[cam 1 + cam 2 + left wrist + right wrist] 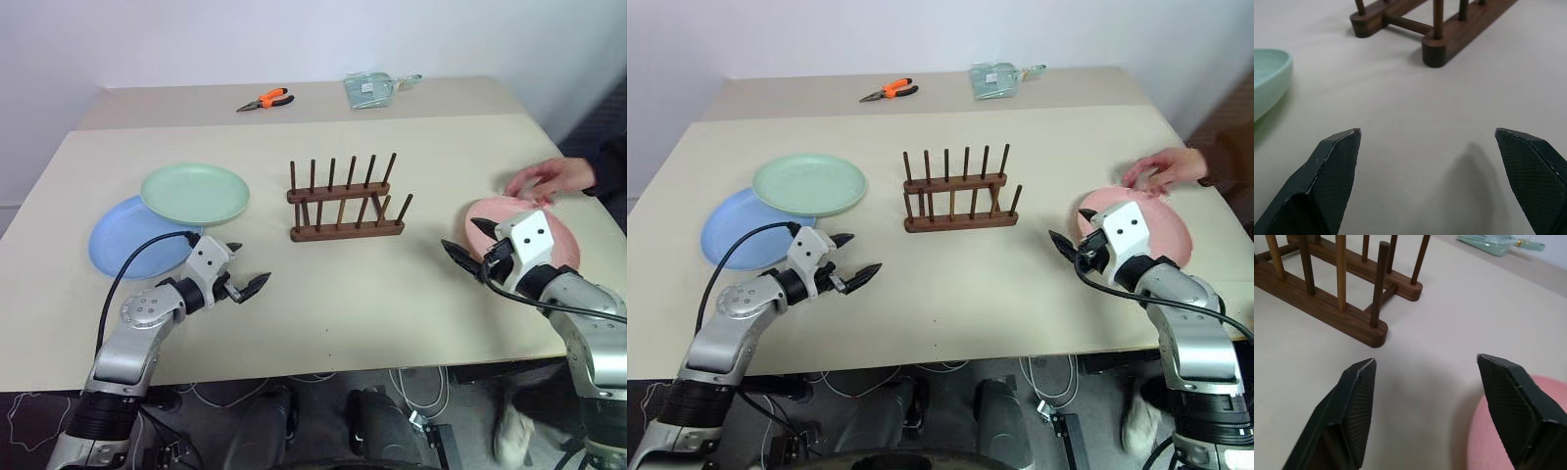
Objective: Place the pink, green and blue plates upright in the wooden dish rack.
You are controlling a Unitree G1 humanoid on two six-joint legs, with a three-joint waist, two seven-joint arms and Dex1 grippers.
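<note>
The wooden dish rack [345, 201] stands empty of plates at the table's middle. To its left lies the green plate [195, 193], flat and overlapping the far edge of the blue plate [137, 238]. On the right the pink plate [558, 240] lies flat, with a person's hand [549, 178] at its far rim. My left gripper [250, 264] is open, hovering in front of the blue plate and pointing toward the rack [1449, 34]. My right gripper [462, 235] is open at the pink plate's [1484, 440] left edge, with nothing between its fingers.
Orange-handled pliers [266, 99] and a clear plastic bag [372, 88] lie at the back of the table. Bare tabletop [343, 294] stretches between the rack and the near edge.
</note>
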